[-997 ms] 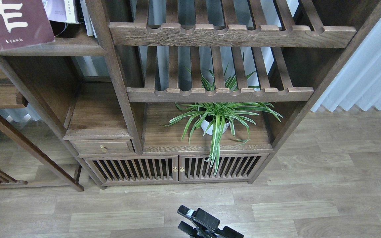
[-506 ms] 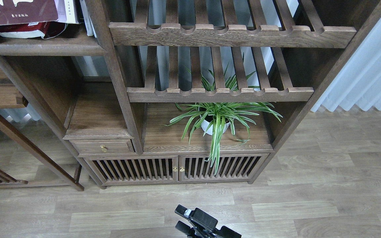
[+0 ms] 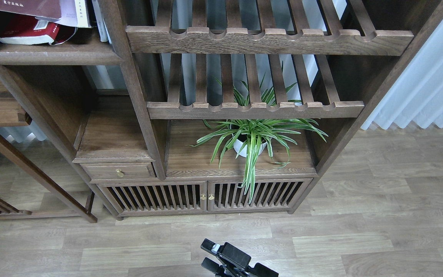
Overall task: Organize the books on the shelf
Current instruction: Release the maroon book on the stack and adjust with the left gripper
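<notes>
Only the lower edge of the dark maroon book [image 3: 17, 5] shows at the top left corner, tilted above the shelf [image 3: 56, 57]. What holds it is out of view. The red book [image 3: 25, 32] lies flat on the shelf below it, partly covered. I cannot pick out the plain cream-white book. My right gripper [image 3: 207, 254] is at the bottom centre over the floor, far from the books, its two fingers apart and empty. My left gripper is out of view.
Thin pale upright books [image 3: 98, 19] stand at the shelf's right end beside a post. Two slatted racks [image 3: 267, 40] fill the middle bay. A potted spider plant [image 3: 250, 138] stands on the cabinet top. A white curtain [image 3: 429, 84] hangs at right.
The maroon book has risen and slid out past the top left edge, uncovering the red book on the shelf. My right gripper has drifted slightly left and up.
</notes>
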